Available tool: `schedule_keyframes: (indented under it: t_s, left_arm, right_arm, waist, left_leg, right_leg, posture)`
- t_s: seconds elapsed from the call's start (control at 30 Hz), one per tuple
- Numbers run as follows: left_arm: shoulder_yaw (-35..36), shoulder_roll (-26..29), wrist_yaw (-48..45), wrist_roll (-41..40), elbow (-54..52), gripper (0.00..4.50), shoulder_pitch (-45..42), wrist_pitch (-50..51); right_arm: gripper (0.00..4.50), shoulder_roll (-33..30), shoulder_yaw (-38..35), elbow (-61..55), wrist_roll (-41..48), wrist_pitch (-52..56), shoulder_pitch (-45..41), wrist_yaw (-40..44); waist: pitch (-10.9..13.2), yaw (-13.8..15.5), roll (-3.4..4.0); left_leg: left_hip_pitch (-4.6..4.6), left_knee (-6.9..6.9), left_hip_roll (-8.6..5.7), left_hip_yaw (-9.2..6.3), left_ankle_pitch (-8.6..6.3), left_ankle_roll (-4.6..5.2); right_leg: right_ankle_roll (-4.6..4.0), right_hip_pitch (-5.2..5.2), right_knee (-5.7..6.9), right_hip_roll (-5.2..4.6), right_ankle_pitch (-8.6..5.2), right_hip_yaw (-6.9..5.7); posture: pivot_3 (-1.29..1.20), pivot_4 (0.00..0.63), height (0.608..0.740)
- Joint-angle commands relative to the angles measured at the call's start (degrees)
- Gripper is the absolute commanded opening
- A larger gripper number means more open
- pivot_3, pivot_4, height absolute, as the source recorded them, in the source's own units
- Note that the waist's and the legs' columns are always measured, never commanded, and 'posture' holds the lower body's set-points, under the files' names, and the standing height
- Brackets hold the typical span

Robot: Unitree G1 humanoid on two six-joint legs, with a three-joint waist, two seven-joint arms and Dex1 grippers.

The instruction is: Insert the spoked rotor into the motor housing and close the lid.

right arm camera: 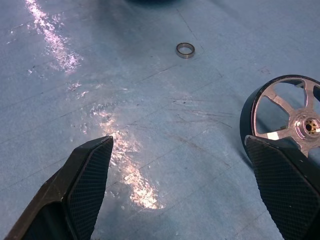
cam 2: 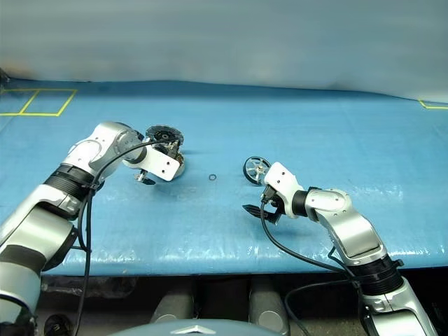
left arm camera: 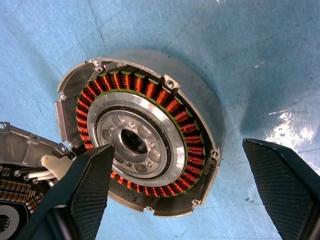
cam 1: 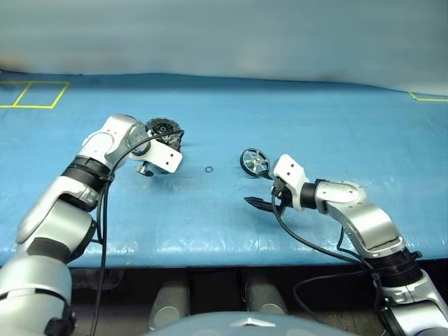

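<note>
A big blue table (cam 1: pixel 294 126) fills the scene, with a pale wall behind it and yellow tape lines (cam 1: pixel 31 94) at its far left corner. The left gripper (left arm camera: pixel 185 190) hangs over the motor housing (left arm camera: pixel 142 145), pointing steeply down at it, and its two black fingers (left arm camera: pixel 87 185) are spread wide apart with nothing between them. The motor housing sits on the left part of the table, a round silver cup with a ring of orange-copper coils around a silver middle. The lid (left arm camera: pixel 20 165) lies flat right beside the housing, joined to it at the edge, with its dark inside face up. The right gripper (right arm camera: pixel 185 185) rests low over the table on the right side, and its fingers (right arm camera: pixel 90 180) are spread wide too, holding nothing. The spoked rotor (right arm camera: pixel 287 120) is just beside one right finger, leaning up on its dark rim, with its silver spokes showing. A tiny thin ring (right arm camera: pixel 185 49) lies alone on the blue table, between the housing and the rotor.
</note>
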Motion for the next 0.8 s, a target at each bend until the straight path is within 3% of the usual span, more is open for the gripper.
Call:
schedule_keyframes:
  t_s: [0.03, 0.43, 0.8]
  left_arm:
    - [-1.4, -0.2, -1.6, 0.9, 0.8, 4.5, -0.1, -0.7]
    - [0.9, 1.1, -4.6, -0.2, -7.8, 4.5, 0.1, 0.9]
    - [-0.4, 1.2, -4.1, 1.7, -7.4, 4.5, 1.8, 0.8]
  right_arm:
    - [4.47, -0.4, -0.5, -2.0, 0.3, 0.0, -0.5, 0.2]
    - [4.47, -0.4, 0.7, -0.3, 0.1, -0.6, -1.1, 1.8]
    - [4.47, -0.3, 0.8, 0.3, -0.1, -1.1, -2.1, 1.7]
  waist:
    - [0.0, 0.0, 0.0]
    - [0.0, -0.1, -0.06]
    - [0.1, 0.0, -0.06]
  left_leg:
    - [0.0, 0.02, 0.0, 0.0, 0.0, 0.0]
    - [-0.25, 0.01, -0.01, -0.01, 0.0, 0.0]
    - [-0.31, -0.01, -0.02, -0.02, 0.0, 0.0]
  right_leg:
    - [0.0, 0.0, 0.03, 0.0, 0.0, 0.01]
    - [-0.02, -0.24, 0.06, 0.01, -0.01, 0.02]
    - [0.01, -0.22, -0.1, 0.0, 0.01, 0.02]
  posture:
    - [0.0, 0.15, 0.74]
    - [0.0, 0.15, 0.74]
    - [0.0, 0.15, 0.74]
